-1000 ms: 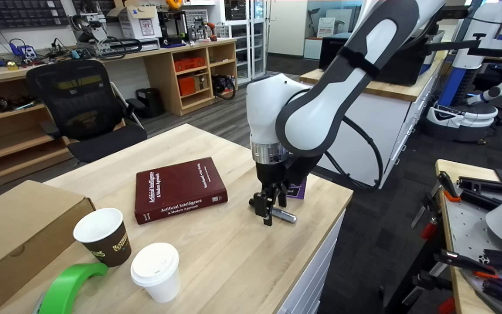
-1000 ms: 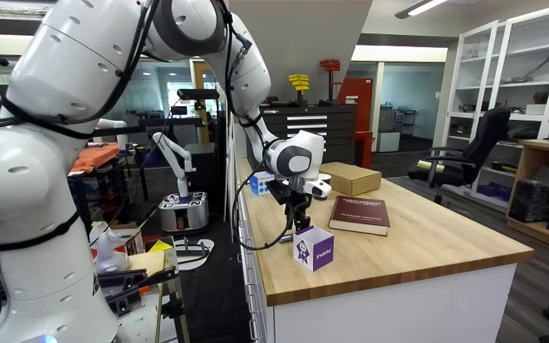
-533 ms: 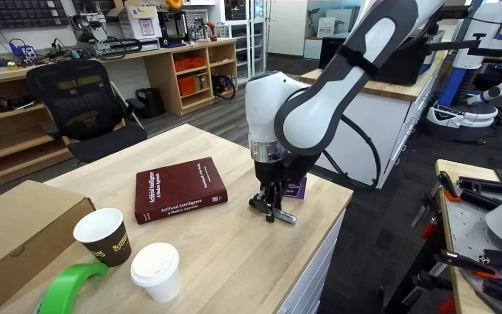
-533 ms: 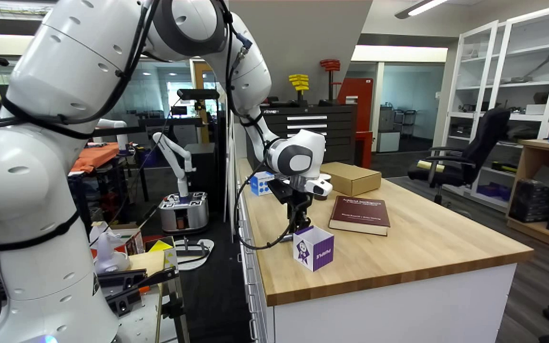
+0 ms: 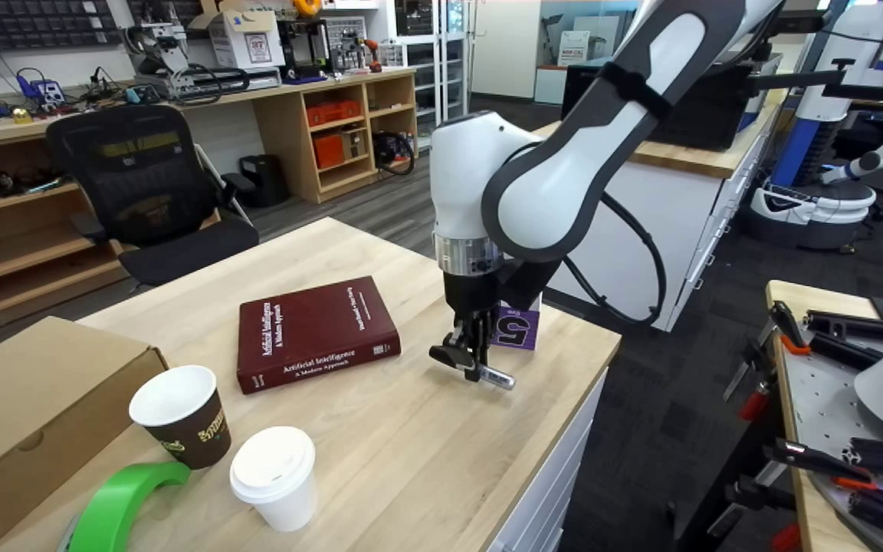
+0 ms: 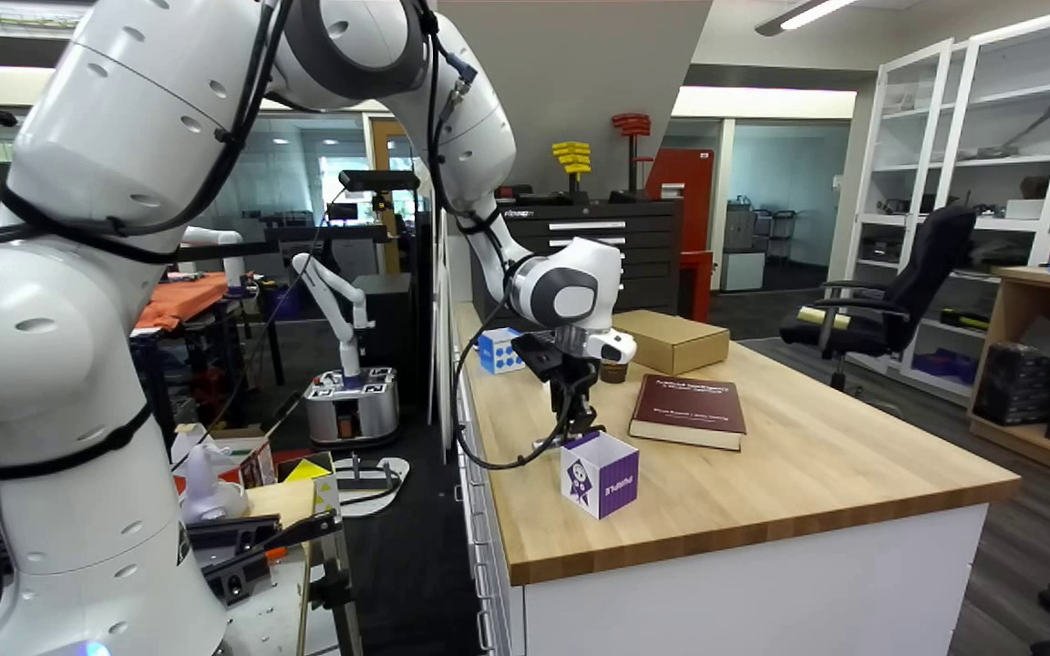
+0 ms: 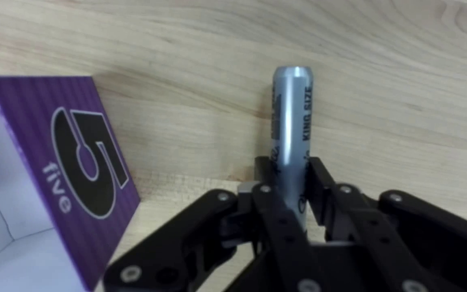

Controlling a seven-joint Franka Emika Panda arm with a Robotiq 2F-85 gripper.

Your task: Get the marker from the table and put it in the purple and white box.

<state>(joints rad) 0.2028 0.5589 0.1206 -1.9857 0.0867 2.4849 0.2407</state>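
Observation:
The marker [image 7: 292, 109] is a silvery pen with black lettering, and my gripper [image 7: 288, 162] is shut on its barrel, one finger on each side. In an exterior view the marker [image 5: 497, 376] pokes out past the gripper [image 5: 474, 372], low over the table [image 5: 380, 437]; whether it clears the wood I cannot tell. The purple and white box [image 6: 600, 483] stands upright with its top uncovered, close beside the gripper. In the wrist view the box [image 7: 91, 162] is at the left, its white inside partly showing. The fingers hide part of the marker.
A thick dark red book [image 5: 319, 333] lies near the gripper. Further off are a brown cardboard box [image 5: 43, 399], a dark cup [image 5: 188, 429], a white lidded cup [image 5: 277, 475] and a green curved object [image 5: 116, 506]. A blue box [image 6: 499, 351] stands by the table's edge.
The fingers have come together on the marker. After that the arm has risen slightly, and the marker has shifted a little along with it. The box has stayed where it was.

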